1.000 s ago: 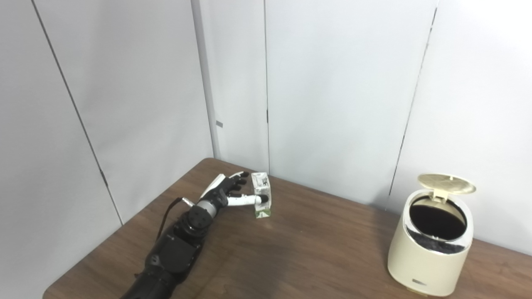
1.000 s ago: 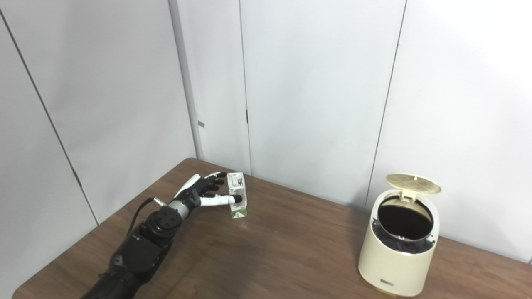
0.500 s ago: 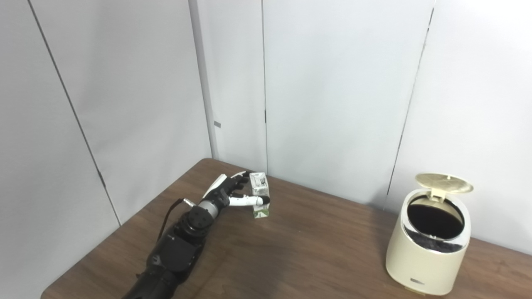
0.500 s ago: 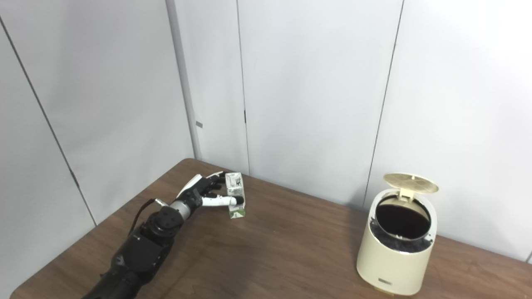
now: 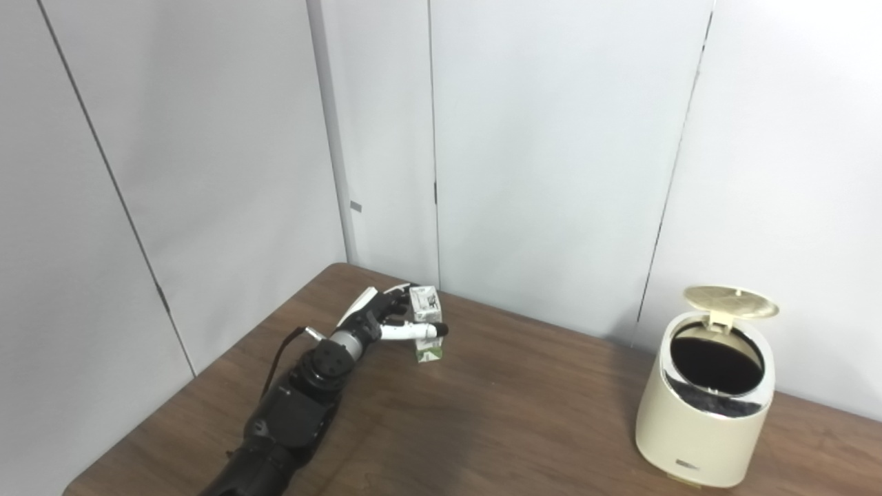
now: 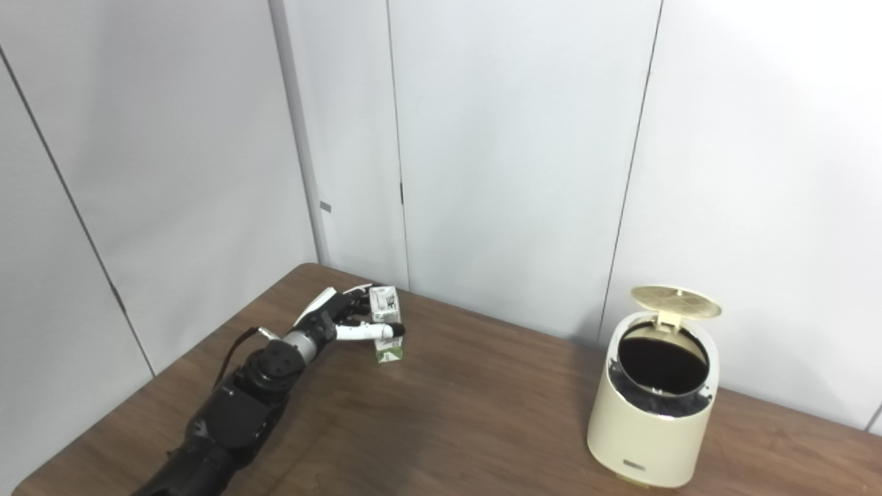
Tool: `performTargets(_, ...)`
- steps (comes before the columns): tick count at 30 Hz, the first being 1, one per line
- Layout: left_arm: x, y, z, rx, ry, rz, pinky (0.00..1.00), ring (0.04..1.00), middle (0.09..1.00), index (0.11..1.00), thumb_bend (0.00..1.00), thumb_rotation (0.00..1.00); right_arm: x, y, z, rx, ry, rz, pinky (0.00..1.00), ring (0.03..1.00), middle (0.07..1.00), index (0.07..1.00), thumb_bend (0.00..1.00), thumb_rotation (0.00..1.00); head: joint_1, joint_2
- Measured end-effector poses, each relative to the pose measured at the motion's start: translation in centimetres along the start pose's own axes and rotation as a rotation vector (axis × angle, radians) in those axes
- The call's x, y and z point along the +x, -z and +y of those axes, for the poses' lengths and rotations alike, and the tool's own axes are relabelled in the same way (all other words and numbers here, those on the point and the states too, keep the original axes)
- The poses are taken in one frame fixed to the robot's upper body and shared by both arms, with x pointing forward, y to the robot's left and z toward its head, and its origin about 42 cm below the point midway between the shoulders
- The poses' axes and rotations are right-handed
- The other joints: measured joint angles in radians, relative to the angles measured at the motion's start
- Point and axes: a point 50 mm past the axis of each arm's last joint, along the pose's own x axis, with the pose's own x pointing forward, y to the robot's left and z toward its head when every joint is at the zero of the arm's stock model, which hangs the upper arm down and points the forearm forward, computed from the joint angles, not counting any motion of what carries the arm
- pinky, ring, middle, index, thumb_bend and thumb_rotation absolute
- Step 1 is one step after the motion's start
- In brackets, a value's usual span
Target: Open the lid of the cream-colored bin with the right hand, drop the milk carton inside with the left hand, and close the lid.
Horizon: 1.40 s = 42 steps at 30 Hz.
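With the cream-coloured round bin's (image 5: 703, 427) lid (image 5: 731, 302) up, my left hand (image 5: 375, 322) is still open around the small white-and-green milk carton (image 5: 426, 333) far left; next I grip it and lift it rightward over the opening

A dark wood-grain tabletop (image 5: 524, 406) stands in a corner enclosed by plain white wall panels (image 5: 551, 158) with thin dark vertical seams, all evenly lit with soft, shadowless light.
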Motion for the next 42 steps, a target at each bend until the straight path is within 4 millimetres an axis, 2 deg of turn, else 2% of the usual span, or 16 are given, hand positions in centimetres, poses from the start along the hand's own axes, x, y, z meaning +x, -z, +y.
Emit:
performTargets(5,0.1,-0.2,-0.1,-0.005,0.002,-0.003,0.82,0.868,0.869,0.909,1.0,0.33,-0.1,0.0,0.1,-0.005,-0.003,0.0,0.52,0.673,0.702,0.666,0.36,0.68,-0.005,0.002)
performTargets(6,0.1,-0.2,-0.1,-0.007,0.001,-0.003,0.81,0.858,0.854,0.894,0.99,0.29,-0.1,0.0,0.1,-0.009,-0.004,0.001,0.52,0.676,0.703,0.667,0.37,0.68,-0.005,0.002)
performTargets(9,0.2,-0.4,-0.3,-0.014,-0.011,0.0,0.78,0.824,0.818,0.858,0.91,0.19,-0.1,0.0,0.1,-0.011,-0.004,0.001,0.52,0.674,0.701,0.666,0.39,0.69,-0.005,0.002)
performTargets(12,0.3,-0.5,-0.7,-0.006,-0.05,0.014,0.7,0.759,0.752,0.79,0.84,0.07,-0.1,0.0,0.1,-0.01,-0.005,0.001,0.53,0.678,0.707,0.67,0.39,0.7,-0.006,0.003)
performTargets(15,0.4,-0.6,-0.9,-0.017,-0.106,0.019,0.62,0.676,0.67,0.703,0.8,0.01,0.0,0.0,0.1,-0.008,-0.007,0.001,0.52,0.683,0.709,0.671,0.41,0.71,-0.008,0.002)
performTargets(17,0.3,-0.5,-1.3,-0.041,-0.158,0.023,0.57,0.639,0.639,0.638,0.77,0.0,0.0,0.0,0.1,-0.008,-0.008,-0.001,0.53,0.686,0.712,0.673,0.41,0.71,-0.011,0.003)
performTargets(18,0.3,-0.4,-1.5,-0.063,-0.186,0.029,0.55,0.627,0.634,0.552,0.62,0.03,0.0,0.0,0.1,-0.007,-0.009,-0.003,0.53,0.685,0.712,0.674,0.42,0.71,-0.009,0.005)
performTargets(20,0.3,-0.1,-2.2,-0.101,-0.236,0.045,0.54,0.639,0.642,0.502,0.54,0.04,0.0,0.0,0.2,-0.005,-0.01,-0.008,0.53,0.683,0.713,0.674,0.41,0.72,-0.011,0.005)
performTargets(22,0.3,0.0,-2.4,-0.122,-0.255,0.054,0.55,0.657,0.646,0.493,0.53,0.05,-0.1,0.0,0.2,-0.005,-0.011,-0.008,0.53,0.683,0.714,0.675,0.41,0.72,-0.011,0.005)
performTargets(24,0.4,0.3,-2.4,-0.165,-0.283,0.069,0.63,0.665,0.615,0.486,0.52,0.05,0.0,0.0,0.2,0.0,-0.012,-0.01,0.54,0.688,0.717,0.678,0.41,0.72,-0.011,0.005)
performTargets(26,0.4,0.5,-2.3,-0.208,-0.303,0.081,0.66,0.625,0.565,0.463,0.52,0.02,0.0,-0.1,0.2,0.007,-0.012,-0.014,0.55,0.693,0.721,0.68,0.41,0.72,-0.011,0.005)
performTargets(30,0.4,0.8,-2.4,-0.256,-0.314,0.076,0.65,0.569,0.529,0.444,0.52,0.0,-0.1,-0.1,0.3,0.004,-0.015,-0.012,0.55,0.701,0.725,0.686,0.39,0.72,-0.009,0.006)
performTargets(32,0.4,1.0,-2.4,-0.265,-0.318,0.075,0.65,0.571,0.53,0.442,0.52,0.0,-0.1,-0.1,0.3,0.004,-0.016,-0.016,0.55,0.699,0.723,0.685,0.39,0.71,-0.011,0.003)
performTargets(34,0.4,1.0,-2.4,-0.267,-0.321,0.075,0.67,0.622,0.513,0.461,0.52,0.0,-0.1,-0.1,0.3,0.005,-0.018,-0.024,0.55,0.701,0.724,0.684,0.39,0.71,-0.011,0.003)
performTargets(37,0.4,1.0,-2.4,-0.27,-0.322,0.075,0.64,0.579,0.526,0.446,0.52,0.0,0.0,-0.1,0.4,0.007,-0.023,-0.033,0.56,0.706,0.729,0.689,0.38,0.71,-0.012,0.002)
performTargets(42,0.3,0.9,-2.4,-0.279,-0.316,0.05,0.64,0.552,0.521,0.448,0.52,0.0,0.1,-0.1,0.6,0.009,-0.032,-0.034,0.58,0.716,0.735,0.695,0.37,0.71,-0.025,-0.006)
